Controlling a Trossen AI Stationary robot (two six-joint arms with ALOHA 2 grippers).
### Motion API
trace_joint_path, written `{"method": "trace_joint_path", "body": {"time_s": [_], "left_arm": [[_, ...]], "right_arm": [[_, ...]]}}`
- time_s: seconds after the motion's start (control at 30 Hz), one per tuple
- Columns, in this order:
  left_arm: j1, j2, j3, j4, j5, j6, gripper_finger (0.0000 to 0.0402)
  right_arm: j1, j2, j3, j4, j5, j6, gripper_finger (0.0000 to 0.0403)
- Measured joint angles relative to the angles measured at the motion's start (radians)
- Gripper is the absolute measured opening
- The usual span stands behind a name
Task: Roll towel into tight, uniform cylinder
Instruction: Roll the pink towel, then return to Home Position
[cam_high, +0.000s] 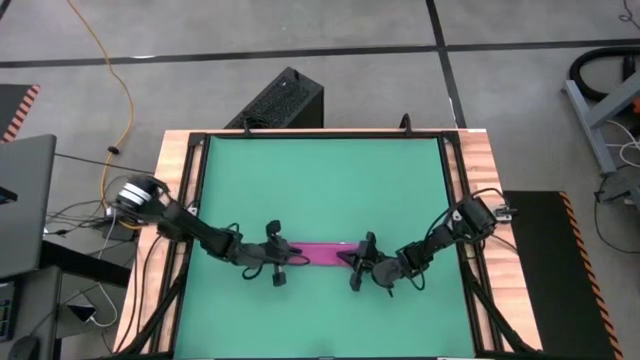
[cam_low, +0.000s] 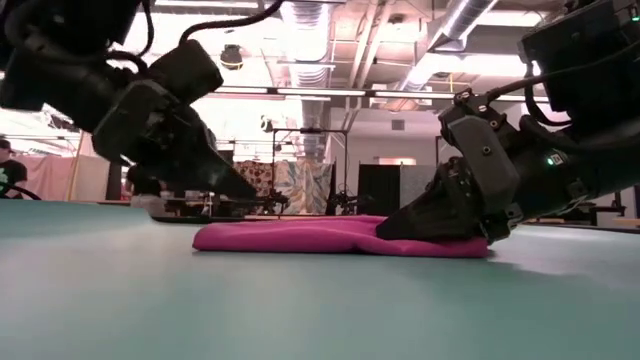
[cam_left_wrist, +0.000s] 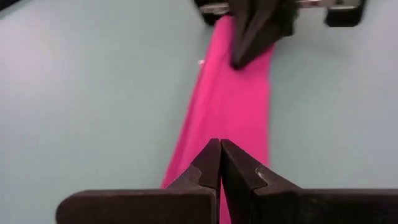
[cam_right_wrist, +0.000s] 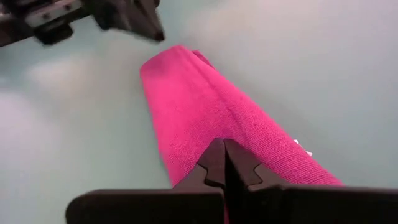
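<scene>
The magenta towel (cam_high: 320, 254) lies on the green mat (cam_high: 320, 180) as a narrow, flat, folded strip running left to right, near the table's middle. Its small white tag (cam_right_wrist: 301, 147) sticks out at one long edge. My left gripper (cam_high: 283, 258) is shut, and its tips (cam_low: 282, 200) stand just above the towel's left end, with a gap showing in the low view. My right gripper (cam_high: 351, 258) is shut, and its tips rest on the towel's right part. My right gripper presses its shut fingertips (cam_right_wrist: 224, 149) down on the towel's upper face near the right end (cam_low: 430, 245). It comes slanting down from the table's right side, along the strip. The towel lies flat on the mat under it, and a ridge in the cloth (cam_right_wrist: 208, 93) runs away from the tips.
The green mat fills the wooden-rimmed table (cam_high: 480, 200), with bare mat far of and near of the towel. A black box (cam_high: 280, 100) stands beyond the far edge. Cables (cam_high: 110, 150) lie on the floor at the left.
</scene>
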Motion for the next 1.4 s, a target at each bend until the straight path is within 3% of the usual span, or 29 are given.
{"method": "trace_joint_path", "body": {"time_s": [0.17,0.43,0.67,0.8,0.87,1.0,1.07,1.4], "left_arm": [[-0.033,-0.147,0.0,-0.15,-0.083,-0.009,0.0],[-0.094,-0.339,0.001,-0.188,-0.113,0.033,0.0],[-0.138,-0.537,0.001,-0.262,-0.113,0.071,0.0],[-0.154,-0.705,0.001,-0.303,-0.079,0.145,0.0],[-0.153,-0.803,0.001,-0.343,-0.009,0.181,0.0],[-0.154,-0.98,0.001,-0.469,0.219,0.279,0.0],[-0.154,-1.062,0.001,-0.523,0.278,0.303,0.0],[-0.153,-1.388,0.001,-0.736,0.131,0.322,0.0]], "right_arm": [[0.0,-0.075,-0.003,-0.01,-0.009,-0.078,0.0013],[0.0,-0.256,-0.002,0.002,-0.011,-0.271,0.0013],[0.015,-0.542,-0.002,-0.015,-0.007,-0.527,0.0029],[0.025,-0.778,-0.001,-0.191,-0.006,-0.643,0.0031],[0.031,-0.897,-0.001,-0.312,-0.027,-0.678,0.0029],[0.02,-1.107,-0.001,-0.532,-0.225,-0.7,0.0025],[0.001,-1.194,-0.001,-0.618,-0.312,-0.701,0.0023],[-0.062,-1.527,0.0,-0.887,-0.258,-0.703,0.0023]]}}
